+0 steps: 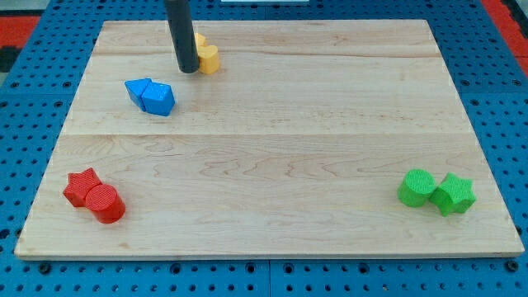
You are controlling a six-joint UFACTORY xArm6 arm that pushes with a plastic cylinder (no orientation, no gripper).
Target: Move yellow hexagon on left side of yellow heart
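Touching my tip, two yellow blocks, a heart and a partly hidden hexagon.

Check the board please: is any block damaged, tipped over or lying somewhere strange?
Nothing stands out. The blocks sit flat in close pairs: yellow beside my tip, blue, red, green. The rod hides part of the yellow pair.
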